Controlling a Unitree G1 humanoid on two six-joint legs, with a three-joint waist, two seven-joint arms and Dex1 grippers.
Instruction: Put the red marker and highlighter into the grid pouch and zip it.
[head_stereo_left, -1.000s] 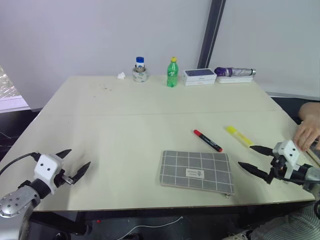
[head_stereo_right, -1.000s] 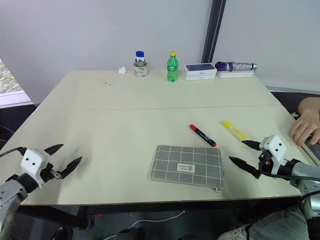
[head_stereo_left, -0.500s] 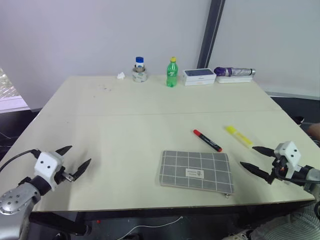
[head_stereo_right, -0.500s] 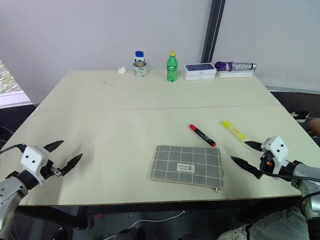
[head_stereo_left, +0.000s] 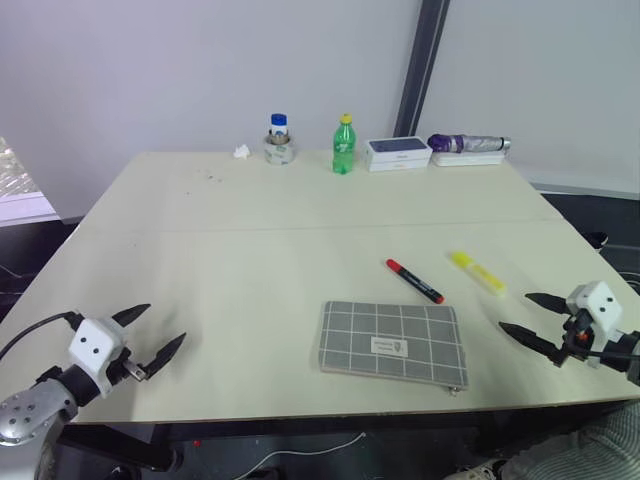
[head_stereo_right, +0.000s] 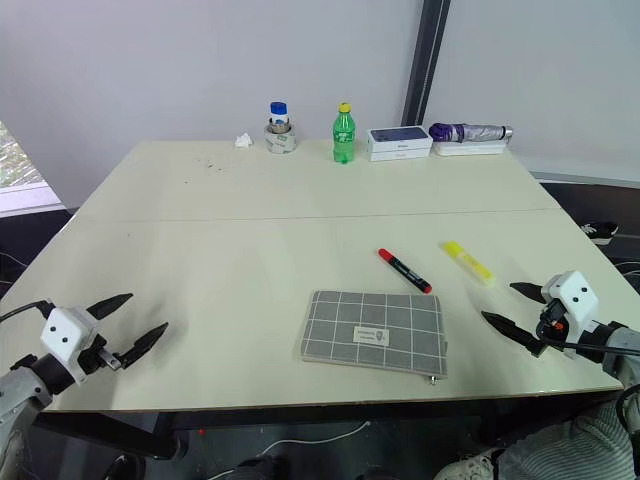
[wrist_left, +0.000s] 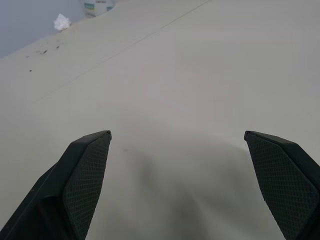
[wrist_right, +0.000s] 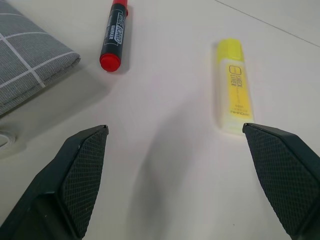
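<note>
The grey grid pouch (head_stereo_left: 394, 343) lies flat near the table's front edge, right of centre, its white label facing up. Just beyond it lies the red marker (head_stereo_left: 415, 281), with the yellow highlighter (head_stereo_left: 477, 272) to its right. My right gripper (head_stereo_left: 530, 316) hovers open over the front right corner, right of the pouch, nothing between its fingers; its wrist view shows the marker (wrist_right: 114, 34), the highlighter (wrist_right: 233, 84) and a pouch corner (wrist_right: 30, 65). My left gripper (head_stereo_left: 152, 334) is open and empty over bare table at the front left.
Along the far edge of the table (head_stereo_left: 250, 240) stand a tape roll with a small bottle (head_stereo_left: 279, 140), a green bottle (head_stereo_left: 344, 144), a white box (head_stereo_left: 398, 152) and a folded purple umbrella (head_stereo_left: 468, 144). A crumpled scrap (head_stereo_left: 242, 152) lies there too.
A person's hand at the right edge has withdrawn out of view. My right gripper has shifted right, away from the pouch. My left gripper has barely moved.
</note>
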